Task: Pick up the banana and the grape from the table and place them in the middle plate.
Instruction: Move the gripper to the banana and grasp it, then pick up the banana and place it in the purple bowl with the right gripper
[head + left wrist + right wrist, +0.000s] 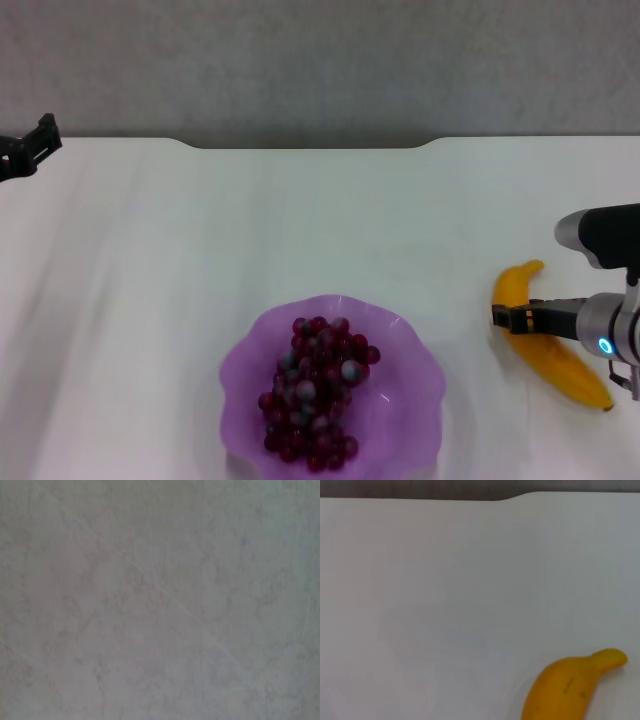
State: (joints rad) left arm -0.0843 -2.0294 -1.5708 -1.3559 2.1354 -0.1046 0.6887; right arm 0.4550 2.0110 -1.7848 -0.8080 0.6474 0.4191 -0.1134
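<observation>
While grapes (316, 392) sit in plate (402, 438), banana (545, 345) lies on table (300, 220) at right. R gripper (512, 318) over its middle, can't tell if shut. Grip mid-body, lift level. L gripper (28, 147) parked far left.

banana (548, 345) — yellow-orange | grape (314, 392) — dark red-purple | middle plate (410, 400) — translucent purple | table (300, 220) — white

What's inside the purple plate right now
The grape bunch lies inside the middle plate. No banana there; the banana is on the table. Whatever is beneath the grapes is covered.
</observation>
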